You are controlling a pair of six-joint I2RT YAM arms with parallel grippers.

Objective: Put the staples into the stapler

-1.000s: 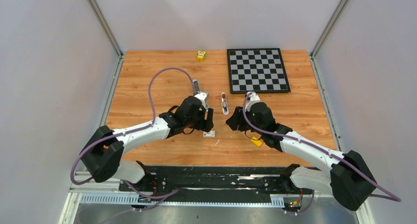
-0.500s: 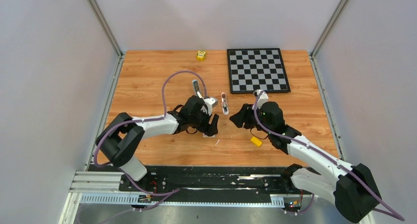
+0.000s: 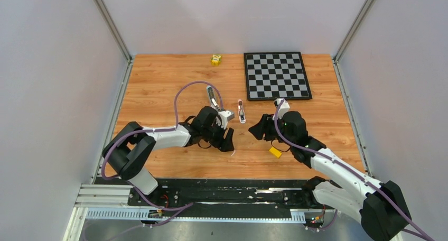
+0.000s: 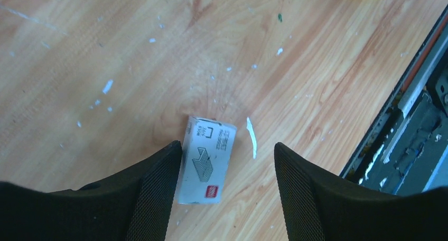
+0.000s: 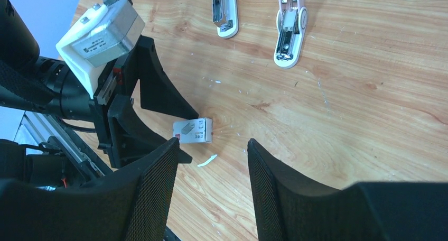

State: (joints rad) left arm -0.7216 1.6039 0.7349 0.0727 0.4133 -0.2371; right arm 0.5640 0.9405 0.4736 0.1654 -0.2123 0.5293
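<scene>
Left wrist: left hand (image 4: 227,148) spread around staple box (image 4: 206,161), one finger just beside its edge | box by table's (image 4: 79,51) near edge | right hand (image 5: 211,146) spread, empty | stapler (image 3: 241,112) lies mid-table, well apart

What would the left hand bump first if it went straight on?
Probably the small white box lying between the open left hand's fingers, on the wooden table; depth is unclear.

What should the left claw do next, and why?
Probably close the left gripper on the white staple box. Its open fingers stand on either side of the box on the table, one finger right against it, and nothing is held yet.
</scene>
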